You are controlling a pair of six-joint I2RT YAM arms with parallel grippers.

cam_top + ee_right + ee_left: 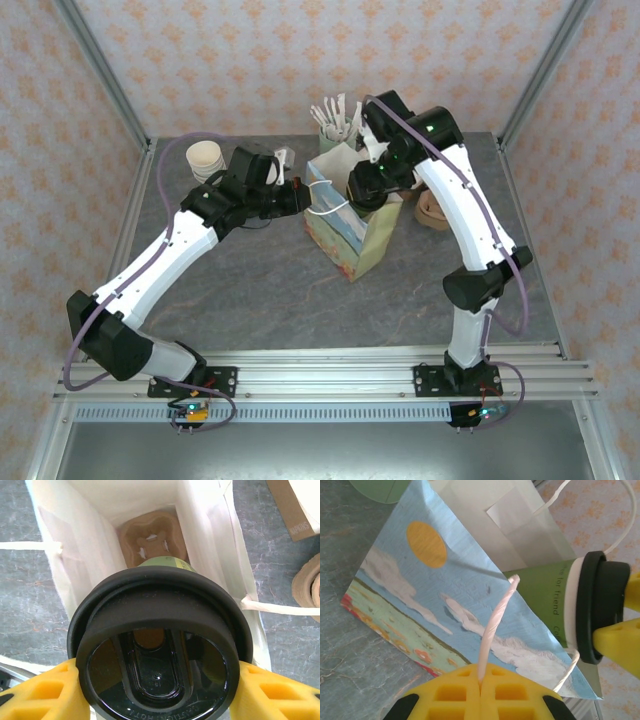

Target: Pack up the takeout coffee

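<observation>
The takeout coffee, a green paper cup with a black lid, hangs top-up in the mouth of the paper bag. My right gripper is shut on it, one yellow finger on each side of the lid. Below the cup, a brown cardboard carrier lies at the bottom of the bag between its white inner walls. My left gripper is shut on the bag's white twisted handle and holds that side of the printed bag up.
A stack of lidless cups stands at the back left, a holder of white cutlery behind the bag. Brown cardboard carriers lie right of the bag, with a napkin box nearby. Metal posts and patterned walls enclose the table.
</observation>
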